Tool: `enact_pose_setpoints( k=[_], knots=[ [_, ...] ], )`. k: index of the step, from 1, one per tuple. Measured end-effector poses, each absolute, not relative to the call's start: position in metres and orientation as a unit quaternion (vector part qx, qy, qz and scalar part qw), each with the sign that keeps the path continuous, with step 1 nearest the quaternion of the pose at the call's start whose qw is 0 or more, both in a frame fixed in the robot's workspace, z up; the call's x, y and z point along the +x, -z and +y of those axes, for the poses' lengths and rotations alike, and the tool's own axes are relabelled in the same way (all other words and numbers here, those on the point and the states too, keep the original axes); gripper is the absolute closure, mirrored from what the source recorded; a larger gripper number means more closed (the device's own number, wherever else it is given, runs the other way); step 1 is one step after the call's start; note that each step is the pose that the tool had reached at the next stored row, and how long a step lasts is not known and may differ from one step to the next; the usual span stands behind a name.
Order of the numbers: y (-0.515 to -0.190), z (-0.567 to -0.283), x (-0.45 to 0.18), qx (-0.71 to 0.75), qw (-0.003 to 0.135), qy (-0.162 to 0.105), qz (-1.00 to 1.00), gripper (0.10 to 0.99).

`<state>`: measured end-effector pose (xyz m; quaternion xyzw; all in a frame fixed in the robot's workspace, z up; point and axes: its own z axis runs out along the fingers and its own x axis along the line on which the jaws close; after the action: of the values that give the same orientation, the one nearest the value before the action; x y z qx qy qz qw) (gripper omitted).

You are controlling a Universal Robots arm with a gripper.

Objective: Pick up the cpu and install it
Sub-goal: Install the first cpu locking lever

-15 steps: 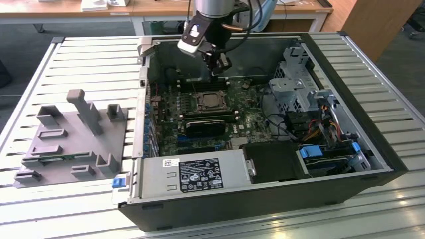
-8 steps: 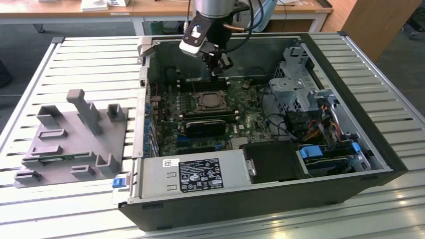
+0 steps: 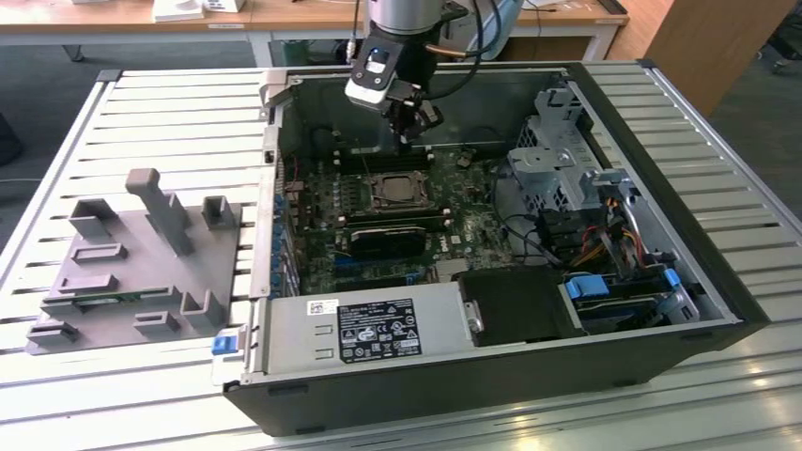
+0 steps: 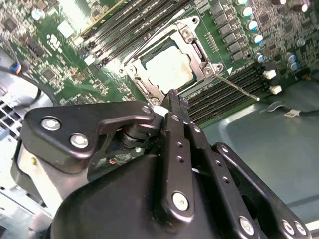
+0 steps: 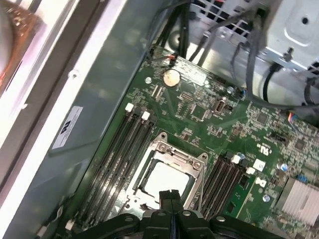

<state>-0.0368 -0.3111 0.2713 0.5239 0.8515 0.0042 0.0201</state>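
Note:
The cpu (image 3: 398, 191) lies flat inside the motherboard socket of the open computer case, its silver top showing in both wrist views (image 4: 169, 67) (image 5: 167, 180). The socket's metal frame (image 4: 192, 30) surrounds it, and a thin lever rod (image 4: 239, 88) sticks out beside it. My gripper (image 3: 411, 141) hangs inside the case just above the board, behind the socket in the exterior view. Its two black fingers are pressed together with nothing between them, and the tips (image 4: 174, 99) (image 5: 171, 194) hover close to the cpu's edge.
Grey plastic fixture blocks (image 3: 138, 254) stand on the slatted table at the exterior view's left. Inside the case are memory slots (image 5: 127, 149), a metal drive cage (image 3: 564, 150), cable bundles (image 3: 602, 235) and a power supply (image 3: 363, 329) at the front.

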Motion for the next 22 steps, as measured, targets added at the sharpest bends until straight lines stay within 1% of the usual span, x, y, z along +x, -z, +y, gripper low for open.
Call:
enact_pose_setpoints(
  k=[22],
  knots=[
    [-0.2712, -0.3111, -0.0368, 0.418, 0.019, -0.007, 0.908, 0.980]
  ],
)
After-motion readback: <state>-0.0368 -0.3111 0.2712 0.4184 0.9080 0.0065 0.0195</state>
